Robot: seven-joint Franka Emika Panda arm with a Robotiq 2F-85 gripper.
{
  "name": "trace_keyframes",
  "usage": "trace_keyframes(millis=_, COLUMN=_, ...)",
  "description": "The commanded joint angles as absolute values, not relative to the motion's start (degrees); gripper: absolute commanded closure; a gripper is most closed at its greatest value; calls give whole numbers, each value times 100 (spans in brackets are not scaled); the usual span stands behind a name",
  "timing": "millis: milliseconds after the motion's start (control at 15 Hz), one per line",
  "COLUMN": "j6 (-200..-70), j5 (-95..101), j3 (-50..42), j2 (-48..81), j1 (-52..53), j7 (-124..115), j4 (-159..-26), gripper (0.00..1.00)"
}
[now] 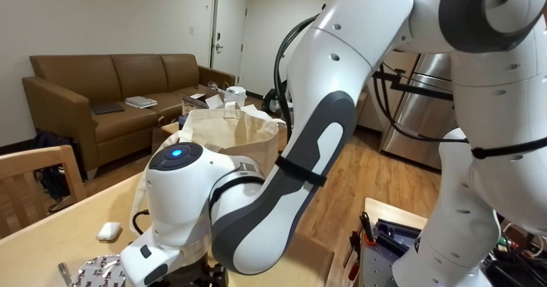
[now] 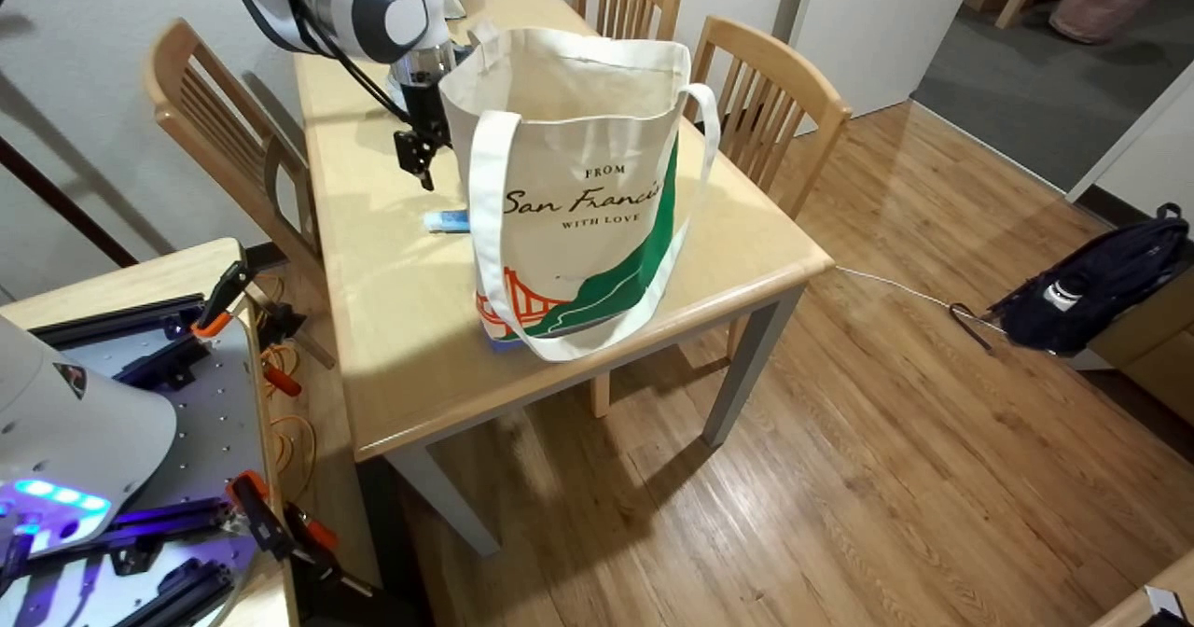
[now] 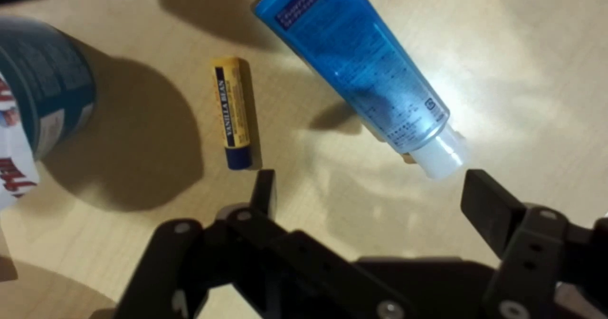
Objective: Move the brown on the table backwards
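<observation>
The brown is a tall upright cream bag with two long loop handles, in both exterior views. It stands near a short end of the light wood table, which also shows in the other views. The bag is out of the wrist view. My gripper is beside the bag, above the table, pointing down. In the wrist view the gripper is open with nothing between its fingers. In an exterior view the arm hides much of the bag, and the gripper is partly cut off.
A blue tube with a whitish cap lies just beyond the fingers. A yellow lip balm and a teal can are to its left. A white case lies on the table. Chairs stand along its sides.
</observation>
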State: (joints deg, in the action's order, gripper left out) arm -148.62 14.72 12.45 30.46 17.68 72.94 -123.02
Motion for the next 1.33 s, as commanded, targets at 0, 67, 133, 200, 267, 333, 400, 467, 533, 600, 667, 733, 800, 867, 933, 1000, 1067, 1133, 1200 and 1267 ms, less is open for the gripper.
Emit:
trace_keyframes(millis=0, j6=-14851, j5=1703, j3=1364, j2=3066, j1=1619, j7=7092, j4=-12265, gripper=0)
trace_keyframes(millis=67, j6=-14859, j5=1776, j3=1345, j2=3076, j1=1627, j7=7017, j4=-12231, gripper=0)
trace_keyframes(millis=133, j6=-14859, j5=1789, j3=1340, j2=3084, j1=1631, j7=6997, j4=-12210, gripper=0)
trace_keyframes(millis=200, j6=-15023, j5=1903, j3=1303, j2=3103, j1=1656, j7=7018, j4=-12227, gripper=0)
trace_keyframes(millis=267, j6=-15227, j5=2034, j3=1247, j2=3158, j1=1695, j7=6990, j4=-12205, gripper=0)
trace_keyframes(millis=333, j6=-15351, j5=2157, j3=1208, j2=3227, j1=1715, j7=6995, j4=-12153, gripper=0)
trace_keyframes(millis=400, j6=-15455, j5=2307, j3=1145, j2=3294, j1=1755, j7=6975, j4=-12105, gripper=0)
trace_keyframes(millis=467, j6=-15572, j5=2420, j3=1131, j2=3362, j1=1750, j7=7024, j4=-12072, gripper=0)
trace_keyframes(millis=533, j6=-15594, j5=2470, j3=1148, j2=3441, j1=1721, j7=7071, j4=-12015, gripper=0)
trace_keyframes(millis=600, j6=-15693, j5=2521, j3=1148, j2=3520, j1=1721, j7=7048, j4=-12005, gripper=0)
trace_keyframes(millis=667, j6=-15872, j5=2637, j3=1085, j2=3660, j1=1848, j7=6870, j4=-12084, gripper=0)
trace_keyframes(millis=733, j6=-15877, j5=2617, j3=1136, j2=3708, j1=1777, j7=6978, j4=-12027, gripper=0)
trace_keyframes(millis=800, j6=-15867, j5=2617, j3=1156, j2=3773, j1=1743, j7=7039, j4=-11982, gripper=0)
trace_keyframes(millis=867, j6=-15922, j5=2631, j3=1148, j2=3838, j1=1745, j7=7036, j4=-11951, gripper=0)
trace_keyframes(millis=933, j6=-15882, j5=2632, j3=1135, j2=3875, j1=1752, j7=7026, j4=-11904, gripper=0)
trace_keyframes(millis=1000, j6=-15878, j5=2636, j3=1139, j2=3906, j1=1734, j7=7050, j4=-11866, gripper=0)
trace_keyframes(millis=1067, j6=-15858, j5=2654, j3=1121, j2=3905, j1=1742, j7=7039, j4=-11845, gripper=0)
trace_keyframes(millis=1133, j6=-15866, j5=2672, j3=1113, j2=3895, j1=1744, j7=7035, j4=-11829, gripper=0)
trace_keyframes(millis=1200, j6=-15802, j5=2702, j3=1069, j2=3860, j1=1771, j7=7001, j4=-11800, gripper=0)
trace_keyframes(millis=1267, j6=-15819, j5=2736, j3=1031, j2=3834, j1=1784, j7=6969, j4=-11793, gripper=0)
